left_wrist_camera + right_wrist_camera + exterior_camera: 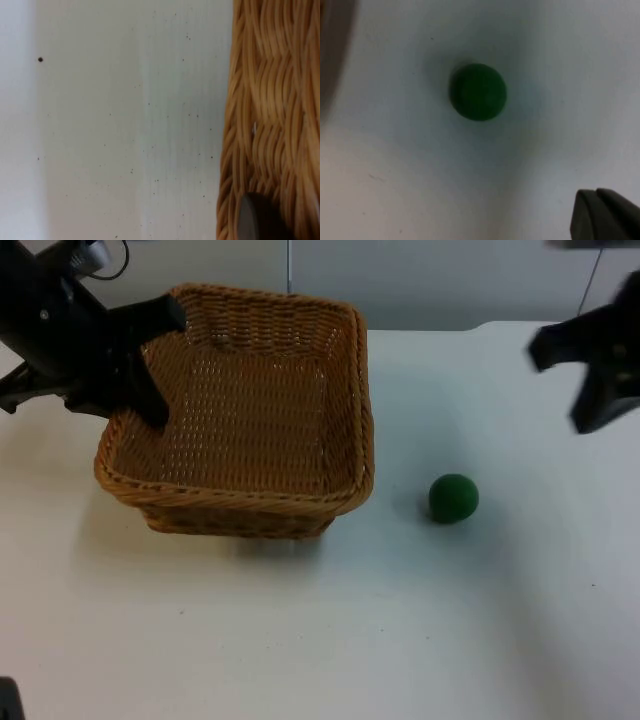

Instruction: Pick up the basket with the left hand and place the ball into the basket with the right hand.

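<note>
The white counter [300, 640] runs back to a grey partition wall [450, 280]. On its left half sits the wicker basket [240, 420], square, open side up and nothing inside it. The left claw [160, 365] is at the basket's left rim, one black finger outside the left wall and the other reaching down inside it, so the rim lies between the two; whether they press on it I cannot tell. In the left wrist view the woven wall [270, 115] stands close beside a dark fingertip [257, 220]. The right claw [575, 385] hangs above the counter's right edge, its two fingers spread apart and holding nothing. The green ball [453, 498] lies on the counter just right of the basket, apart from it, and the right wrist view looks down on the ball [478, 91].
</note>
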